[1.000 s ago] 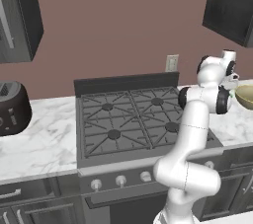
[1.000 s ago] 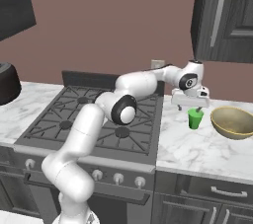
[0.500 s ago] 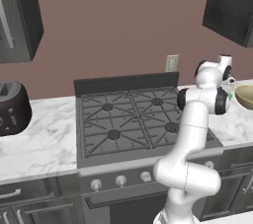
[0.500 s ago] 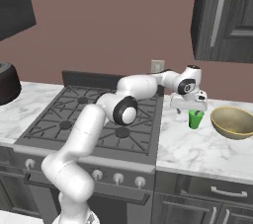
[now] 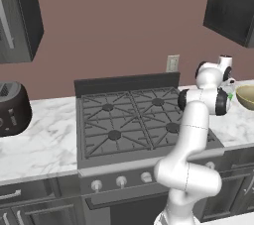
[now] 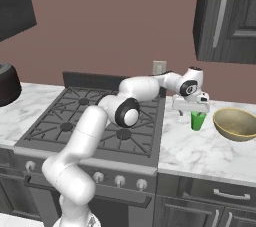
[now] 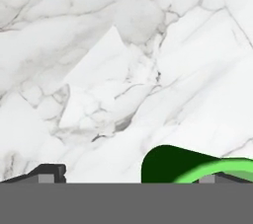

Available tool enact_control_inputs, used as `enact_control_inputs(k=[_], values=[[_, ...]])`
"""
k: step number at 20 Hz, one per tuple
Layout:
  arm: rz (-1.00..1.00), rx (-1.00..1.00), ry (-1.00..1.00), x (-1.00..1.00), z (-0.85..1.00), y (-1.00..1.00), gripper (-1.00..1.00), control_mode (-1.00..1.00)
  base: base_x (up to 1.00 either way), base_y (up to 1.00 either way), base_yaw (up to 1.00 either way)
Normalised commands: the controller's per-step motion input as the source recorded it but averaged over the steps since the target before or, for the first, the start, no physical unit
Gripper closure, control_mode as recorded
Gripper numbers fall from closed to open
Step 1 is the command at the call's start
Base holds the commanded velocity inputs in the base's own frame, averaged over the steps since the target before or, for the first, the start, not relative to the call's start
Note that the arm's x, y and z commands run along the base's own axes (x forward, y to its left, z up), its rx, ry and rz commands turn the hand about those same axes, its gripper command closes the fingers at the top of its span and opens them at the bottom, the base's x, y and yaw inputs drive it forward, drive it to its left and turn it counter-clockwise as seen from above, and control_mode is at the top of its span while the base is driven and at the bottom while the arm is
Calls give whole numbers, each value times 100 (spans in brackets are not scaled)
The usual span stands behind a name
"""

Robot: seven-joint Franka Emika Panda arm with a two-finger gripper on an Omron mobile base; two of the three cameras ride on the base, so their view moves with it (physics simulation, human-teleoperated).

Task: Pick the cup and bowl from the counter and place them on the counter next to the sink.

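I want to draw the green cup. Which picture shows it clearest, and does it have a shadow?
Right base view: the green cup is sharp but partly hidden under the hand, with no clear shadow on the counter. Hand view: only a cut-off green rim.

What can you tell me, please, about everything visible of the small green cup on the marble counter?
The small green cup is darker green outside and lighter green at the rim, looks like plastic, and stands upright on the white marble counter, right of the stove and left of the tan bowl, apart from it. The open gripper sits directly over it, fingers reaching down about its rim; contact cannot be told. In the hand view its rim shows.
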Motion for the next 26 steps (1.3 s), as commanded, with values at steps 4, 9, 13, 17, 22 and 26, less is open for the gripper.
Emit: enact_control_inputs(k=[4,9,13,17,22,26], values=[[0,0,0,0,0,0,100,-100,0,0,0],[0,0,0,0,0,0,100,-100,0,0,0],[0,0,0,0,0,0,100,-100,0,0,0],[0,0,-9,-16,3,5,100,-100,0,0,0],[0,0,-11,-16,10,38,100,-100,0,0,0],[0,0,-8,-8,1,78,100,-100,0,0,0]])
